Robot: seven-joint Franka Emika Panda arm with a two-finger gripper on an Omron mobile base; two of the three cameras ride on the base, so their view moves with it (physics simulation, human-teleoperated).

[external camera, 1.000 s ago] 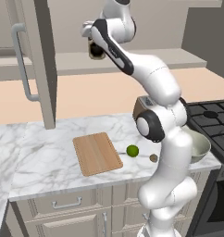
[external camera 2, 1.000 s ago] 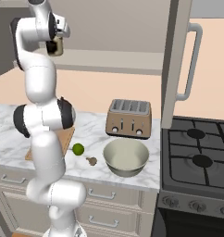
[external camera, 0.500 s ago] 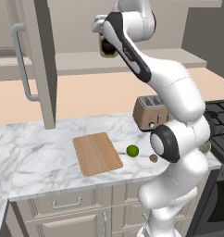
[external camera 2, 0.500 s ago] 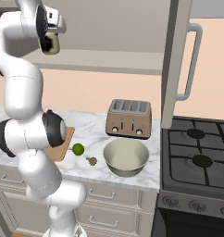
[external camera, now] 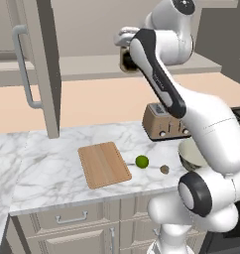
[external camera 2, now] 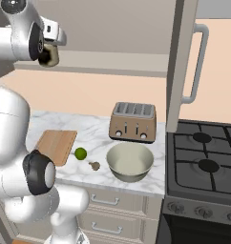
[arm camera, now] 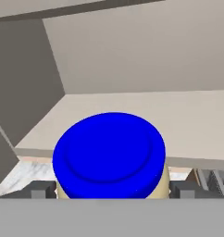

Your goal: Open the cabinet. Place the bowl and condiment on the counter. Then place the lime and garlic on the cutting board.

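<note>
The gripper [arm camera: 113,190] was raised high at the front of the open cabinet [external camera: 40,64], level with its lower shelf [external camera: 87,67], and it held the condiment [arm camera: 111,155] between its fingers [arm camera: 40,190], which stood wide apart, one at each side of the jar. In the hand view the jar's blue lid lay between the two dark tips, with the pale label just under it and the bare shelf stretching beyond. In the right base view the jar [external camera 2: 49,56] showed as a dark shape under the white hand, above the left part of the counter [external camera 2: 96,131]. The cabinet door swung out at the left of the left base view, its long silver handle facing the room; the other door [external camera 2: 184,66] stood at the right, by the stove [external camera 2: 203,167]. On the marble counter the bowl [external camera 2: 130,162] sat near the front edge, just in front of the toaster [external camera 2: 133,122] and next to the stove. The lime [external camera: 142,161] lay just right of the cutting board [external camera: 103,164], not on it, and the garlic [external camera: 164,169] lay a little right of the lime, between it and the bowl
</note>
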